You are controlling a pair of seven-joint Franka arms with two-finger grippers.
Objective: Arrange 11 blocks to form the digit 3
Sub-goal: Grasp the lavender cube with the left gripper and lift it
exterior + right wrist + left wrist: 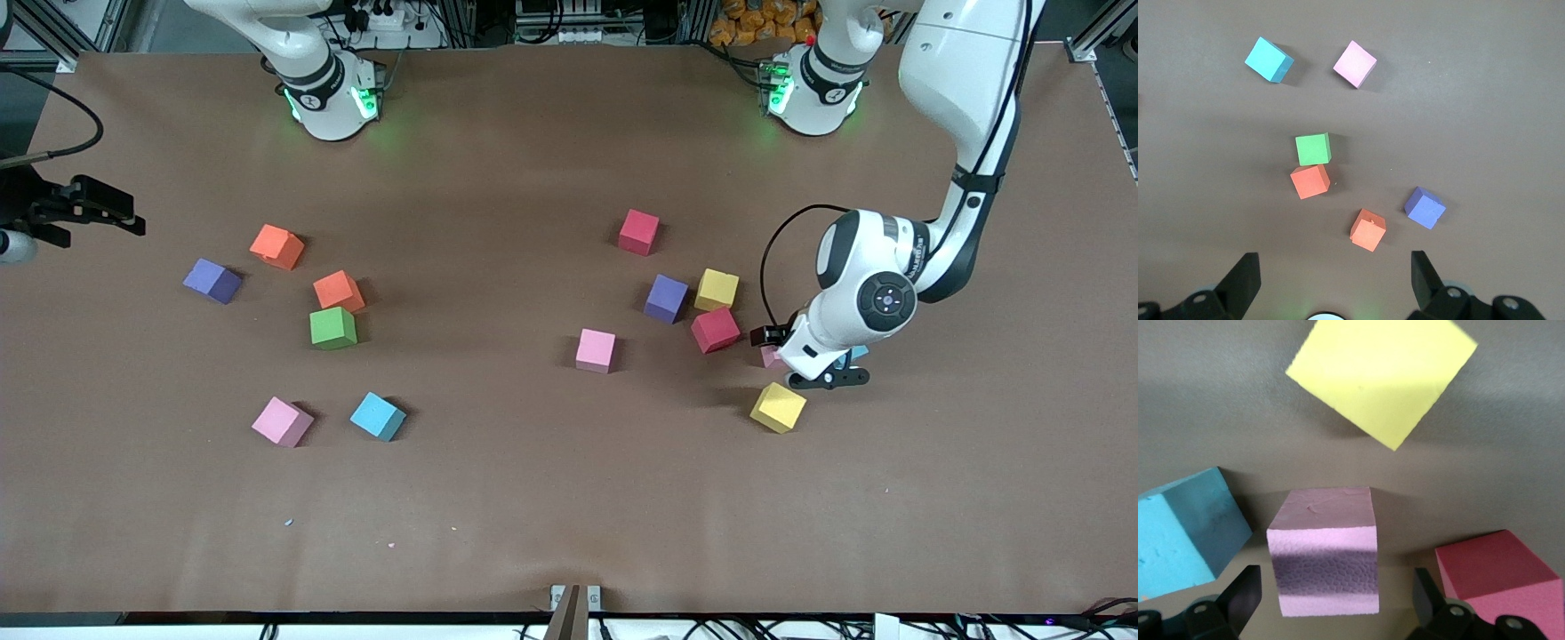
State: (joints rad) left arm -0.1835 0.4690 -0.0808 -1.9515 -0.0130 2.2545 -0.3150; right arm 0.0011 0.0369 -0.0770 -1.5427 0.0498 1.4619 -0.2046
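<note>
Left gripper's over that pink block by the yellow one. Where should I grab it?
From straight above, on the pink block's two upright side faces that meet the open left gripper's fingers. Its flat sides line up with them, and gaps separate it from the blue block and red block.

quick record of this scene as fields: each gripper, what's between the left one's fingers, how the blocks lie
left gripper: open, low over the table, fingers either side of a pink block, not closed on it
beside that block: light blue block, red block, yellow block
right gripper: open, raised, waiting
blocks: scattered, no digit formed
</note>
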